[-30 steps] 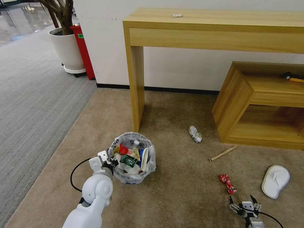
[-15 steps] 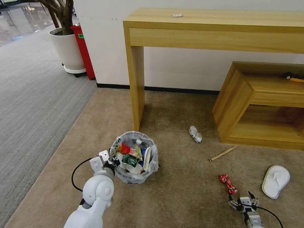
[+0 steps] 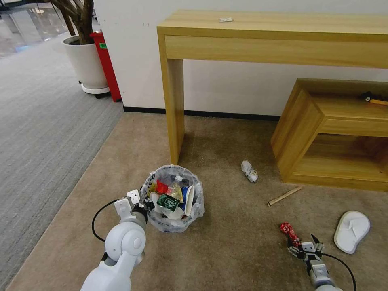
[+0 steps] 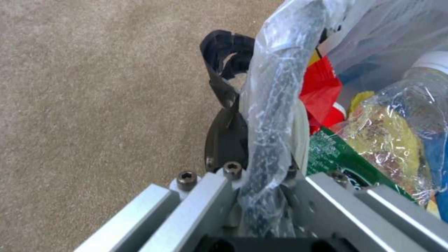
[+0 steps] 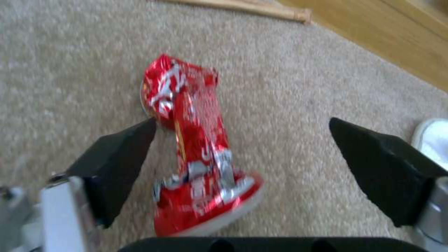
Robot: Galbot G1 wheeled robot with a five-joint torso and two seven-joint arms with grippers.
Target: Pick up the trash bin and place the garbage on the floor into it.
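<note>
- Left gripper (image 3: 142, 207): clamped on near rim of trash bin (image 3: 174, 198); left wrist view shows dark fingers (image 4: 227, 133) pinching the bag-covered rim (image 4: 273, 105), one finger outside, one inside.
- Trash bin: sits on beige carpet (image 3: 226, 250) in front of the tall wooden desk's leg (image 3: 174, 109), lined w/ crinkled clear bag. Whether the base touches the carpet, cannot tell.
- Bin contents: red wrapper (image 3: 161, 187), clear bottle w/ white cap (image 3: 175, 186), green packet (image 3: 167, 202), white cup (image 3: 188, 198), blue item just beside the cup.
- Right gripper (image 3: 302, 245): low over carpet at front right, jaws spread wide, nothing held.
- Crushed red can (image 3: 290, 233): lies on carpet, near end between the right gripper's two fingers. Right wrist view: can (image 5: 196, 147) sits closer to one dark fingertip (image 5: 133, 143), about touching it; other fingertip well apart.
- Other litter on carpet: crumpled white item (image 3: 249, 171) near the low wooden shelf unit (image 3: 323, 133); wooden stick (image 3: 284, 195) just in front of that unit; white slipper (image 3: 351, 230) to the right of the can, sole down.
- Desk top: small white scrap (image 3: 225, 19).
- Shelf unit, upper shelf: dark-and-yellow obj at right edge, too small to identify.
- Background left: white plant pot (image 3: 85, 64) and red box bin (image 3: 106, 66) against the wall, on grey striped carpet (image 3: 40, 121), well apart from the work area.
</note>
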